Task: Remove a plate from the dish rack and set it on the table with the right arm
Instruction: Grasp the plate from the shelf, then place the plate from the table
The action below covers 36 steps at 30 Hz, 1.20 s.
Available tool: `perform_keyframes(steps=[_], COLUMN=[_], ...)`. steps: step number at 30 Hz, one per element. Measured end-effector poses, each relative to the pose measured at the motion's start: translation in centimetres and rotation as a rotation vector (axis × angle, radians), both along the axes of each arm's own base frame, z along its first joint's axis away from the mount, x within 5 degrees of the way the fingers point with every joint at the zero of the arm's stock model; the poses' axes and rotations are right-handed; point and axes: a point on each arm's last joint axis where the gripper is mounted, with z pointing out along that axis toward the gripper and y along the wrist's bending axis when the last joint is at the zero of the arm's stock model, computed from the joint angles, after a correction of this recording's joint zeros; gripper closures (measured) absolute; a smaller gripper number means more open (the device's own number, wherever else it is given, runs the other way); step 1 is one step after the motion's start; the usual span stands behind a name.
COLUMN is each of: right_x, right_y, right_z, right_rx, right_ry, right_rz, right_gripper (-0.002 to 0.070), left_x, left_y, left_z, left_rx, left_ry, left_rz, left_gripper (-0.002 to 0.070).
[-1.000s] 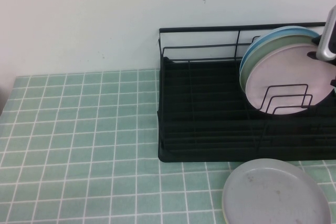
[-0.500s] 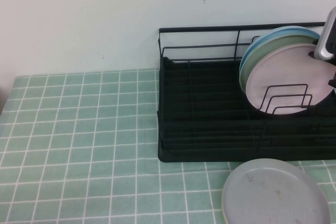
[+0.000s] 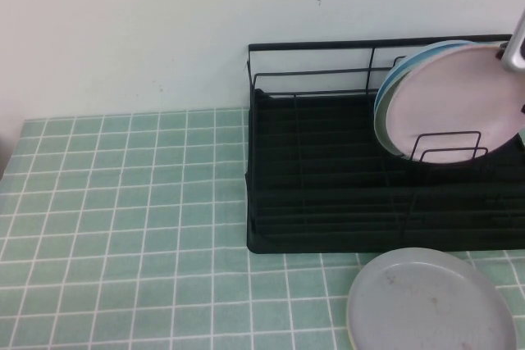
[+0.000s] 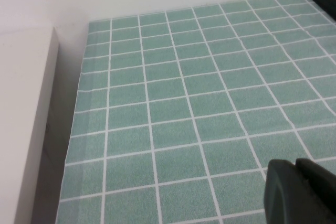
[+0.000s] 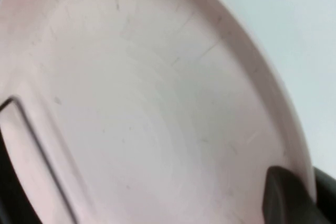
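Pink plate [image 3: 451, 108] stands on edge in the dish rack [image 3: 328, 202], front of the stack, just ahead of the green plate [image 3: 392, 79]. Right hand [image 5: 286, 203] is at its upper rim, apparently clamped on it. Lift-out and placing remain. Grey plate [image 3: 431, 301] lies on the green-tiled table [image 3: 123, 227]; white wall behind. Left hand [image 4: 302, 192] hovers low over bare tiles; can't tell its opening.

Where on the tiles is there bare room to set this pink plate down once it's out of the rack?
The table is bare left of the dish rack, from wall to near edge. Right of that it is crowded: the grey-lavender plate fills the strip before the rack. The right end effector is at the pink plate; the left end effector hovers over bare tiles.
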Motion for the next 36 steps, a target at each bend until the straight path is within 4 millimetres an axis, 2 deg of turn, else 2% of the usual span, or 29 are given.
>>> perform_keyframes(steps=[2, 4, 7, 12, 16, 20, 23, 26, 31, 36], right_x=[-0.5, -1.5, -3.7, -7.2, -11.2, -15.0, -17.1, -18.4, -19.9, -20.9], right_y=[0.0, 0.1, 0.2, 0.5, 1.2, 1.6, 1.0, 0.4, 0.4, 1.1], right_z=[1.3, 3.6, 7.4, 12.2, 15.4, 16.1, 14.9, 12.6, 6.5, 0.2], right_rx=[0.007, 0.016, 0.055, 0.203, 0.437, 0.560, 0.534, 0.510, 0.529, 0.612], right_ry=[-0.030, -0.083, -0.167, -0.242, -0.178, 0.039, 0.258, 0.456, 0.692, 0.827], right_rz=[-0.006, -0.013, -0.031, -0.085, -0.129, -0.205, -0.359, -0.516, -0.652, -0.701], right_gripper=[0.0648, 0.0648, 0.0648, 0.0648, 0.0648, 0.0648, 0.0649, 0.0649, 0.0649, 0.0649], left_x=[0.0, 0.0, 0.0, 0.0, 0.0, 0.0, 0.0, 0.0, 0.0, 0.0], left_y=[0.0, 0.0, 0.0, 0.0, 0.0, 0.0, 0.0, 0.0, 0.0, 0.0], left_z=[0.0, 0.0, 0.0, 0.0, 0.0, 0.0, 0.0, 0.0, 0.0, 0.0], left_rx=[0.000, 0.000, 0.000, 0.000, 0.000, 0.000, 0.000, 0.000, 0.000, 0.000], left_ry=[0.000, 0.000, 0.000, 0.000, 0.000, 0.000, 0.000, 0.000, 0.000, 0.000], left_rz=[0.000, 0.000, 0.000, 0.000, 0.000, 0.000, 0.000, 0.000, 0.000, 0.000], left_gripper=[0.0678, 0.0678, 0.0678, 0.0678, 0.0678, 0.0678, 0.0678, 0.0678, 0.0678, 0.0678])
